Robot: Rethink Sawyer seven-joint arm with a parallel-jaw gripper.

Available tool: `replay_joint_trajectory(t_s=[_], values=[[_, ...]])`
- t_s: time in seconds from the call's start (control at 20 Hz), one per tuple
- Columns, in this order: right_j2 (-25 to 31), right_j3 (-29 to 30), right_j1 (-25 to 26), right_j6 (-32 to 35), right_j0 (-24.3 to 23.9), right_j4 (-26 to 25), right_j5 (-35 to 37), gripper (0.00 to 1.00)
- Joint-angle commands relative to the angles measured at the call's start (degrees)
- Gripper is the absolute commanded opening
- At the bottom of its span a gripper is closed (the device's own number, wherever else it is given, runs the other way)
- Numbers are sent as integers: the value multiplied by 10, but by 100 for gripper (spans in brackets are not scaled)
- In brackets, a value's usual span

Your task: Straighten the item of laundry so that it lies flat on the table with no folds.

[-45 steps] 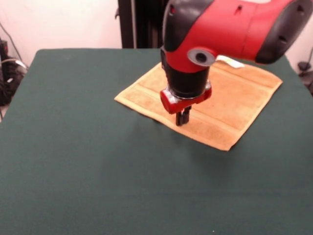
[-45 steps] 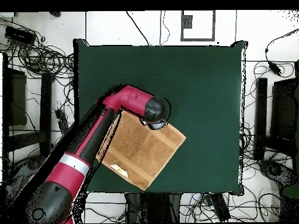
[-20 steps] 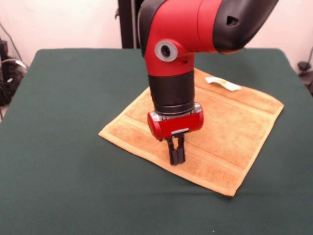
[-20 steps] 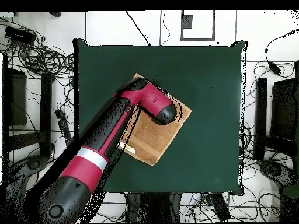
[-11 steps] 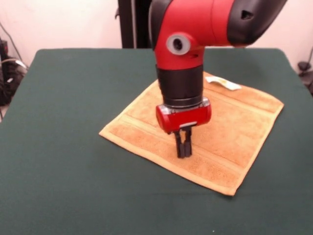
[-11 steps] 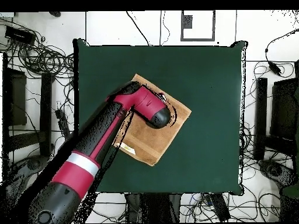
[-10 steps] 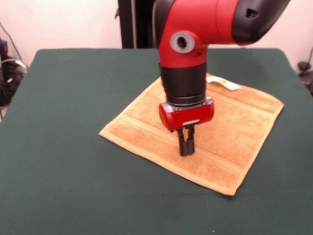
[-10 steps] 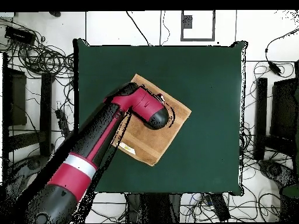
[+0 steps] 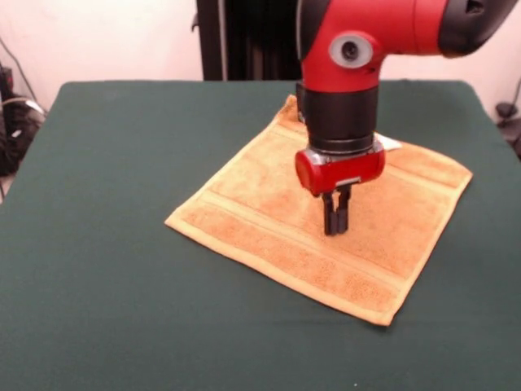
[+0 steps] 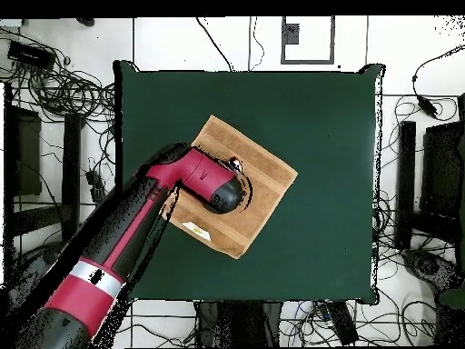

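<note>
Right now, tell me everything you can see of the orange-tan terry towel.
The small square orange-tan terry towel lies spread open and looks flat on the dark green table, turned like a diamond. Woven bands run near two opposite hems. A small white label shows at one edge. The closed gripper points down over its middle; I cannot tell whether they touch.

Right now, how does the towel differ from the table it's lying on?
The towel is orange-tan with woven bands near two edges; the table is plain dark green. The towel is small, covering only part of the table's much larger top. The towel's edges lie at an angle to the table's, corner toward the front camera. Both lie flat with no folds showing; the shut gripper stands over the towel's middle.
</note>
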Motion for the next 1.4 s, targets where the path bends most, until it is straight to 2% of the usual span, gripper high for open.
replay_joint_trajectory(t_s=[0.05, 0.4, 0.8, 1.1, 1.4], values=[[35, 37, 23, 36, 15, -24, -1, 0], [29, 52, 48, 41, 21, -81, -36, 0], [35, 76, 45, 68, 36, -120, -60, 0], [57, 100, 31, 74, 49, -122, -62, 0], [67, 131, 41, 89, 70, -121, -55, 0]])
